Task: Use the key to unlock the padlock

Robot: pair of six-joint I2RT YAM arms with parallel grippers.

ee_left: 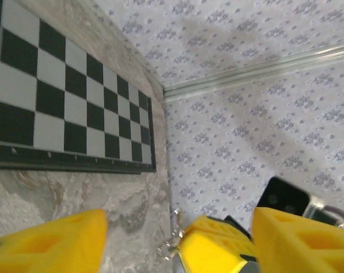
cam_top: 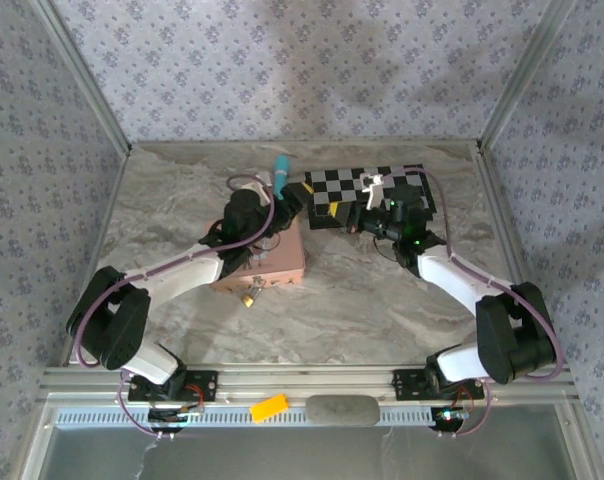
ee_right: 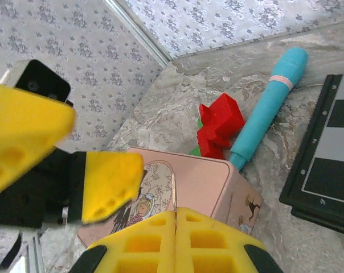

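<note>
So the padlock (cam_top: 250,296) is sitting on the bench (cam_top: 382,305) right at the 6 o'clock edge of the pink box (cam_top: 272,265), well apart from both tools. It's too small in the top camera to say if it actually touches the box. Both arms meet above the far end of the box, around its 1 o'clock corner. The left tool (ee_left: 180,222) is released, with its yellow fingers (ee_left: 46,242) spread wide, and the right tool (ee_right: 176,216) is still a little to the right of them. The right tool is clenched, fingers pressed flat together, grasping a thin silvery key (ee_right: 173,193) that stands edge-on out of the seam. From the left wrist you can see a little ring chain (ee_left: 171,242) dangling by its tip. Past the box at 12 o'clock there's a teal pen (ee_right: 269,105) with a red block (ee_right: 217,122) just beside it, and the checkerboard (cam_top: 377,195) lies flat at about 2 o'clock.
</note>
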